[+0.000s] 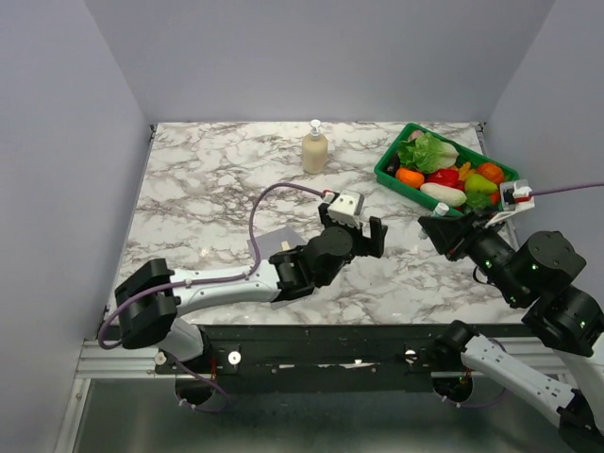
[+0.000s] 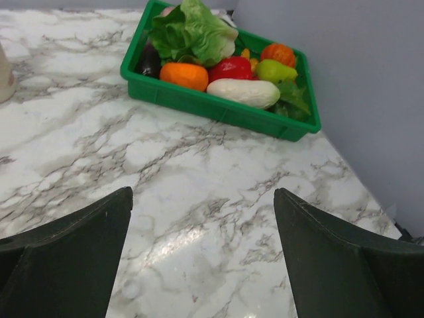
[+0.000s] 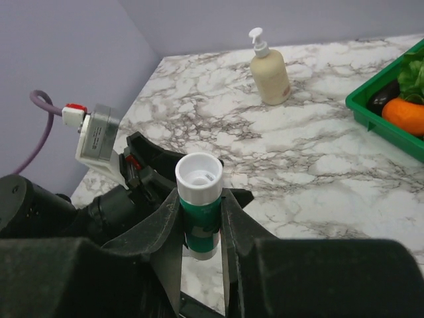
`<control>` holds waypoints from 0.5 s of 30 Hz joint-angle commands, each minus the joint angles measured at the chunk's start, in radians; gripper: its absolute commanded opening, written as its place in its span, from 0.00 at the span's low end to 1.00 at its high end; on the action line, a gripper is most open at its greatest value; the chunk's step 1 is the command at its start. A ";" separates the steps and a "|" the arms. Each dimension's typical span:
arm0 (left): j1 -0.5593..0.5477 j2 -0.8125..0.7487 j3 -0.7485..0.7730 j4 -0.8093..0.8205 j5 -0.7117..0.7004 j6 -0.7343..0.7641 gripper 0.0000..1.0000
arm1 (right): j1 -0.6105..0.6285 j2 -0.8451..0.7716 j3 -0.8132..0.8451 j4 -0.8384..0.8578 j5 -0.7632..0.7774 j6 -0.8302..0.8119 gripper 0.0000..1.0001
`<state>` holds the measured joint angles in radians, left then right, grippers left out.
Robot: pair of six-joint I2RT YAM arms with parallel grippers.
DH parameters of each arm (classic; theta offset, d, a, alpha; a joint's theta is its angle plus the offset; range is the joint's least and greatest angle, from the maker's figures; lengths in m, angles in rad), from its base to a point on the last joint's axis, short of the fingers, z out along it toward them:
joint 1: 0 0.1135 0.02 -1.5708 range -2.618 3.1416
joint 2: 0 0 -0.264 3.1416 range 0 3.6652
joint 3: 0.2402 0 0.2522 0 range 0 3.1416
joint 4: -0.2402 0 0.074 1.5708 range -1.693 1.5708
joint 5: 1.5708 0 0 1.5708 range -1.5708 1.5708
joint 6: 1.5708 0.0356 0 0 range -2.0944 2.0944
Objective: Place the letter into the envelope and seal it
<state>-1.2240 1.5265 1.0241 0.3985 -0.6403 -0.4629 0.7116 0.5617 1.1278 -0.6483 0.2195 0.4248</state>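
Grey-lavender envelope [image 1: 269, 243], green tray [image 1: 386, 176], grey-veined table [image 1: 208, 198]

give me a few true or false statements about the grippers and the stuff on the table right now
1. The right gripper grips a glue stick. True.
2. The left gripper is closed on an envelope. False: its jaws are wide open with nothing between them.
3. The pump bottle stands inside the green tray. False: it stands on the table, apart from the tray.
4. The green tray holds vegetables. True.
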 commanded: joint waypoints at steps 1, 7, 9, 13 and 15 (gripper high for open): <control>0.046 -0.199 -0.033 -0.279 0.126 -0.086 0.95 | 0.000 -0.006 0.007 -0.028 -0.061 -0.090 0.01; 0.096 -0.507 -0.134 -0.179 0.382 0.003 0.94 | 0.002 0.058 -0.032 0.058 -0.502 -0.210 0.01; 0.104 -0.560 -0.139 -0.152 0.468 0.027 0.93 | 0.002 0.085 -0.043 0.111 -0.604 -0.221 0.01; 0.110 -0.600 -0.102 -0.121 0.710 0.046 0.90 | 0.002 0.162 -0.063 0.208 -0.845 -0.213 0.01; 0.110 -0.592 -0.091 -0.092 0.784 0.032 0.87 | 0.002 0.197 -0.071 0.269 -0.903 -0.195 0.01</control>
<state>-1.1175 0.9138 0.9138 0.2607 -0.1486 -0.4522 0.7116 0.7162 1.0752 -0.5243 -0.4122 0.2394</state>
